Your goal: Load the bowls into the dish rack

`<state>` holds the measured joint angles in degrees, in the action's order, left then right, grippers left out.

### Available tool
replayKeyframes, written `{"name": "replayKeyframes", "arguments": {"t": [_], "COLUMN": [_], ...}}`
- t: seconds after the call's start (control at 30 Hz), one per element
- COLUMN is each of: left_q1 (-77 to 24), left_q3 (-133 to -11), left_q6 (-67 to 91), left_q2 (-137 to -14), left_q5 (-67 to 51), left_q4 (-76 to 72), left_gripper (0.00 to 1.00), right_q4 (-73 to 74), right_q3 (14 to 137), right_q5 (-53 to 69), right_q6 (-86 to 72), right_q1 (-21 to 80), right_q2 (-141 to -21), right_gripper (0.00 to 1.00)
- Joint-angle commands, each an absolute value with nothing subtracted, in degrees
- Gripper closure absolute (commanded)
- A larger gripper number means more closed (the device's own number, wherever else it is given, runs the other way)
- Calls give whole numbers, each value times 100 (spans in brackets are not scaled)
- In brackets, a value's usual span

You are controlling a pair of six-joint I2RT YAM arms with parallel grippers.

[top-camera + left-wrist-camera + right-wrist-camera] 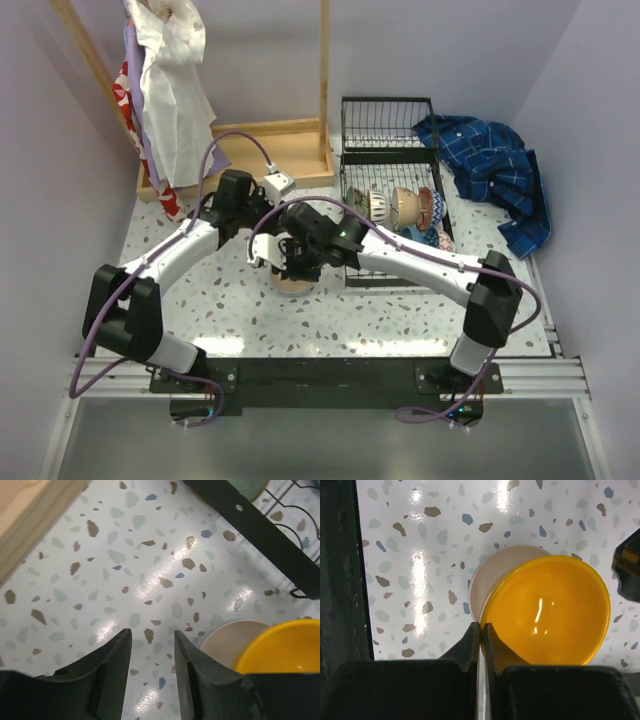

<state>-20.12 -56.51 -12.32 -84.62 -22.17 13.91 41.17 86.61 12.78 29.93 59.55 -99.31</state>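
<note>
My right gripper [481, 625] is shut on the near rim of a yellow bowl [550, 610] and holds it just over a beige bowl [492, 575] that sits on the speckled table. In the top view the right gripper [295, 258] covers the yellow bowl, and the beige bowl [292, 281] shows below it. My left gripper [152, 632] is open and empty just left of both bowls, with the yellow bowl [285, 647] at its right finger. It also shows in the top view [262, 249]. The black dish rack [390, 150] stands behind to the right and holds several bowls [405, 207].
A wooden clothes stand [250, 135] with hanging cloths stands at the back left. A blue plaid cloth [495, 170] lies right of the rack. The rack's black edge [260, 530] crosses the top right of the left wrist view. The two arms meet close together mid-table.
</note>
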Motion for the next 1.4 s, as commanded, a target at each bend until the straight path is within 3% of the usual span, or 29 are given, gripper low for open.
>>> {"name": "replayKeyframes", "arguments": {"t": [0.0, 0.23, 0.4, 0.83, 0.93, 0.97, 1.03, 1.1, 1.2, 1.37], "left_q1": [-1899, -1828, -1819, -1819, -1828, -1828, -1837, -1846, -2021, -3795], "left_q3": [-6230, -6582, -6864, -7383, -7243, -7086, -6926, -6768, -6794, -6496], "left_q6": [-1002, -1554, -1881, -2715, -3040, -3085, -3251, -3366, -3629, -3736], "left_q2": [-8227, -7875, -7708, -7524, -7279, -7216, -7006, -6900, -6777, -6530], "left_q5": [-1161, -457, -826, -1599, -2169, -2258, -2451, -2680, -2970, -2584], "left_q4": [1528, 2152, 2969, 3805, 4051, 4130, 4218, 4403, 4841, 5045], "left_gripper": [55, 48, 46, 46, 46, 45, 45, 44, 44, 44], "right_q4": [4104, 4157, 3886, 2558, 2689, 2942, 3250, 3725, 4499, 5001], "right_q3": [8229, 7006, 5883, 4772, 4816, 4843, 4922, 4957, 5342, 6274], "right_q5": [1134, 1064, 1116, 1283, 1318, 1327, 1266, 1134, 907, -542], "right_q6": [3225, 3506, 3779, 3929, 3946, 3972, 4034, 4025, 3772, 2709], "right_q1": [6099, 6293, 6311, 6372, 6398, 6381, 6390, 6390, 6390, 6083], "right_q2": [-9125, -7930, -7384, -7462, -7427, -7375, -7095, -6795, -6049, -4695], "right_gripper": [100, 100, 100, 100, 84, 69, 58, 51, 51, 38]}}
